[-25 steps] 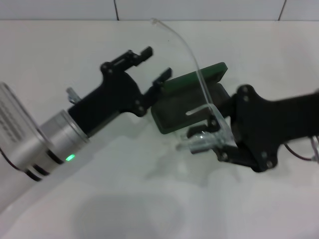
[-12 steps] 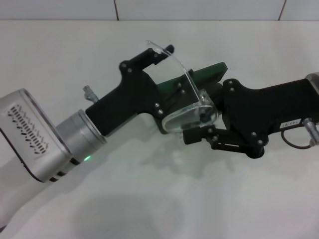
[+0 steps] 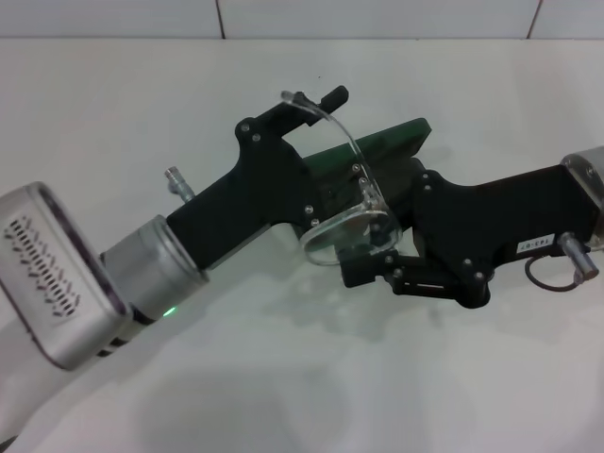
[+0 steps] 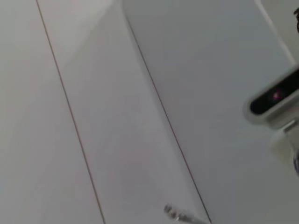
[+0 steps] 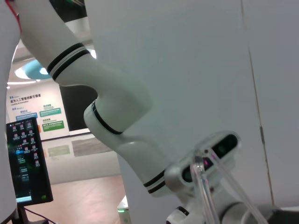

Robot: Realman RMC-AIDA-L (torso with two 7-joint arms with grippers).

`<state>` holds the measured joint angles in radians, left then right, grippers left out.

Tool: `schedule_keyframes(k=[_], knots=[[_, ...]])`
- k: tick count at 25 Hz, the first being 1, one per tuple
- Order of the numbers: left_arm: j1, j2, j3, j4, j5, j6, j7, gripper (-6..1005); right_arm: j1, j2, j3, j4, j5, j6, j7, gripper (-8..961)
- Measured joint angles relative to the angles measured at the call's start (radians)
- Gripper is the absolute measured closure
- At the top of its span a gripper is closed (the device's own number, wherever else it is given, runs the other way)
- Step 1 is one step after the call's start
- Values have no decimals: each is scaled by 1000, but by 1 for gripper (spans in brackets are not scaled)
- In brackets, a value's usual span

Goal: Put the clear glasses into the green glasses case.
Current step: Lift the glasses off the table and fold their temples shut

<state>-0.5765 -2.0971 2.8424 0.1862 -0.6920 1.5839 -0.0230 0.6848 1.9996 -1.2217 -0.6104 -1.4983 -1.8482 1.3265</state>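
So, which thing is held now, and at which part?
The right gripper holds the clear glasses by the lens end, over the green glasses case; the left gripper reaches alongside.

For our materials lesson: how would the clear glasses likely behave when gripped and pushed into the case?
The clear glasses look thin and smooth, so probably light, slippery and slightly springy. One long arm sticks up, so it may catch on the left claw over the green glasses case.

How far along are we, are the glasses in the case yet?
Not yet. Done: the green glasses case lies open on the table. In hand: the right gripper holds the clear glasses by the lens end, directly over the case, with the left gripper up against one clear arm. Left: lower them into the case and release.
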Motion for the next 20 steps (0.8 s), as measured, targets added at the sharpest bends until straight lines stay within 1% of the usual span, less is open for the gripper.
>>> schedule_keyframes(k=[6,13,20], knots=[[28,0,-2,1,7,51,27,480,5,-8,2,15,3,0,20,835],[51,-1,-3,3,7,80,44,480,-13,-11,14,15,3,0,23,835],[54,1,0,-1,8,94,45,479,-32,-12,54,47,0,5,25,835]])
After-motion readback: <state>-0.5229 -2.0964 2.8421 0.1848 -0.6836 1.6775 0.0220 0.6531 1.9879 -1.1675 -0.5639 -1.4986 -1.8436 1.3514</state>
